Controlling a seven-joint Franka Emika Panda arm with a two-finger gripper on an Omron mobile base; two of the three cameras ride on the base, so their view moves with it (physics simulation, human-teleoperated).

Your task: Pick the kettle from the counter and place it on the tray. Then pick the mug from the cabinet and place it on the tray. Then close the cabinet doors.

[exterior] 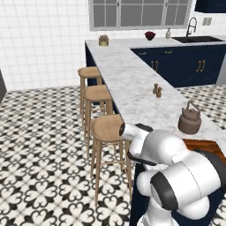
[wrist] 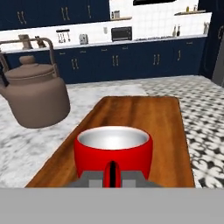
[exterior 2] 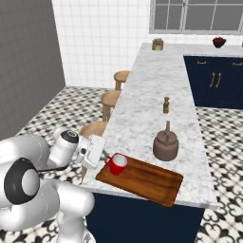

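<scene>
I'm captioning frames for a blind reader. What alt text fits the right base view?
A white robot arm's pincer, shut on the handle of a red mug, holds it at the near left corner of a wooden tray on a marbled counter. A brown kettle stands on the counter just behind the tray, wooden stools along the counter's left side.

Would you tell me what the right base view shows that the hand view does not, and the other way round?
Right base view: wooden stools, a window. Hand view: a far wall of navy cabinets with a small dark appliance on its worktop. Both: the mug at the near end of the tray, the end effector shut on the mug's handle, the kettle on the counter beside the tray.
</scene>
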